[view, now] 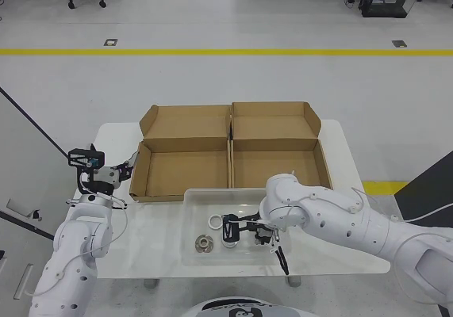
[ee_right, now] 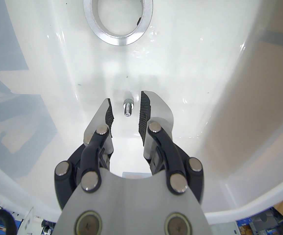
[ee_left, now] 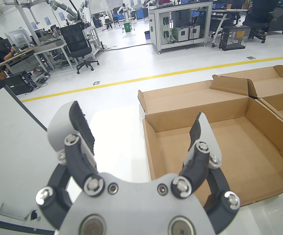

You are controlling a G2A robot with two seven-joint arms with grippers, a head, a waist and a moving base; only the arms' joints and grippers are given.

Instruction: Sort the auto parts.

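A small silver bolt (ee_right: pixel 127 107) lies on the floor of the white bin (ee_right: pixel 58 50), between the fingers of my right gripper (ee_right: pixel 126 97). That gripper is open, with neither pad touching the bolt. Just beyond it lies a wide silver ring (ee_right: pixel 118 8). In the top view the right gripper (view: pixel 232 231) is down inside the bin (view: pixel 210 192), near a ring (view: pixel 216 219) and a flanged metal part (view: pixel 203 242). My left gripper (ee_left: pixel 137 112) is open and holds nothing. It hangs over the table beside the left cardboard box (ee_left: pixel 229 147).
Two open cardboard boxes, left (view: pixel 182 173) and right (view: pixel 278 168), stand side by side behind the bin, flaps folded back. The left gripper (view: pixel 131 165) is at the left box's outer wall. A slanted white panel (view: pixel 12 150) borders the table's left side.
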